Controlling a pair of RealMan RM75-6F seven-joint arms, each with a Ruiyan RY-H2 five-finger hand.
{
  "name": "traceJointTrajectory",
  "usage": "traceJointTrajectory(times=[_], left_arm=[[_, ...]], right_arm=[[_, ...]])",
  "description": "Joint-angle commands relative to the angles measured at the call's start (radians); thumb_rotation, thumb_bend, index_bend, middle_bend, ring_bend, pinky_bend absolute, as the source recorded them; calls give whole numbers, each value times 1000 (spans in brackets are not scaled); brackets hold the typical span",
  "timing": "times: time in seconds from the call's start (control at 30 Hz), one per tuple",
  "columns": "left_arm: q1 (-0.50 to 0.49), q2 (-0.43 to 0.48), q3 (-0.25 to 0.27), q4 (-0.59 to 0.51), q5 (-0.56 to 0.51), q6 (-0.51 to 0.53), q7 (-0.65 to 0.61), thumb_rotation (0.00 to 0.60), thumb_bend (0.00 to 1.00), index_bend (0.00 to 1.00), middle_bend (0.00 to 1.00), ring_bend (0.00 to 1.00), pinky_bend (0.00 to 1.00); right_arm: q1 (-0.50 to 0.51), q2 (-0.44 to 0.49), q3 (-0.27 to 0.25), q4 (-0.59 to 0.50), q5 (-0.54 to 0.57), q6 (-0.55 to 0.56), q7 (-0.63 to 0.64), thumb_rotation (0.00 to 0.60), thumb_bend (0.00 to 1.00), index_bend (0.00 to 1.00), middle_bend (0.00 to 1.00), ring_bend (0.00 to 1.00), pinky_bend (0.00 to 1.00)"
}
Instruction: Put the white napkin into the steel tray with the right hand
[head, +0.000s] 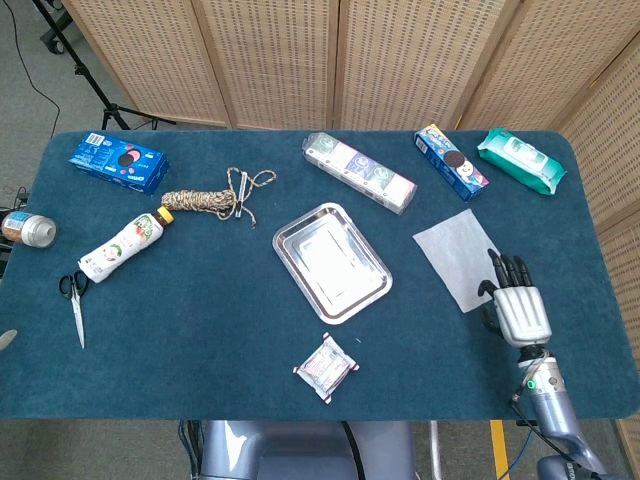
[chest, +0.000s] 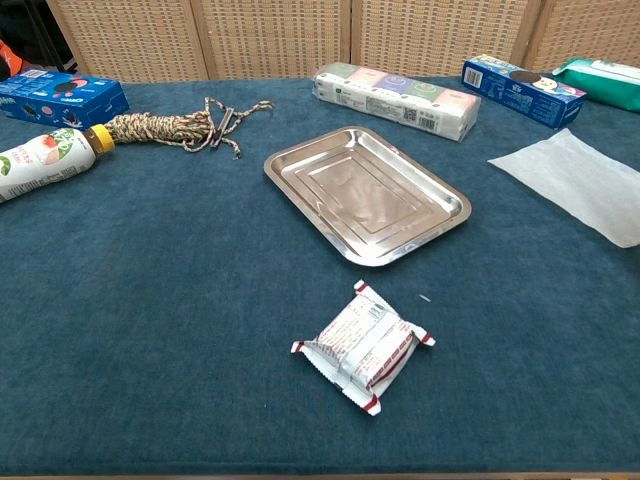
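Observation:
The white napkin (head: 458, 254) (chest: 580, 184) lies flat on the blue cloth, right of the steel tray (head: 331, 262) (chest: 367, 193), which holds nothing. My right hand (head: 517, 308) shows only in the head view, hovering at the napkin's near right corner, fingers spread and pointing away, holding nothing. Its fingertips overlap the napkin's edge. The left hand is outside both views.
A small red-and-white packet (head: 325, 369) (chest: 363, 346) lies in front of the tray. A tissue pack (head: 359, 172), blue box (head: 451, 162) and green wipes pack (head: 520, 159) line the far edge. Rope (head: 210, 199), bottle (head: 125, 245), scissors (head: 75, 303) and a blue box (head: 118, 162) lie at left.

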Motion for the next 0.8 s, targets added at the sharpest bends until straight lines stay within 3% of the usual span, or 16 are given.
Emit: traceJointTrajectory(times=[0.03, 0.8], left_arm=[[1, 5, 0, 4, 0, -6, -13, 600, 0, 0, 0, 0, 0], [1, 3, -14, 8, -18, -11, -11, 600, 0, 0, 0, 0, 0]], right_arm=[[17, -34, 1, 19, 20, -20, -36, 600, 414, 461, 0, 0, 0], [22, -195, -30, 217, 17, 12, -54, 600, 392, 446, 0, 0, 0]])
